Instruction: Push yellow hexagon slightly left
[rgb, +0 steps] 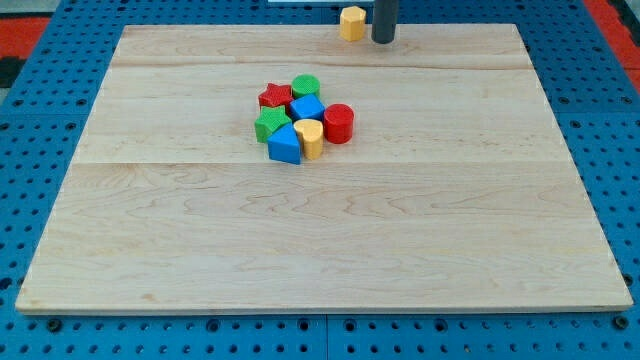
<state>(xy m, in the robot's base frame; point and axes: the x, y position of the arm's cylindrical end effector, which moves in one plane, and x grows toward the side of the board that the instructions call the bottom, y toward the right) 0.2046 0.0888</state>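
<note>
The yellow hexagon (351, 22) sits at the top edge of the wooden board (320, 230), a little right of the middle. My tip (383, 40) stands just to the right of the hexagon, almost touching it. The rod rises out of the view's top.
A tight cluster lies near the board's middle: a red star (274, 96), a green cylinder (306, 86), a blue block (307, 108), a red cylinder (338, 123), a green block (269, 125), a blue block (284, 145) and a small yellow block (310, 139). Blue pegboard surrounds the board.
</note>
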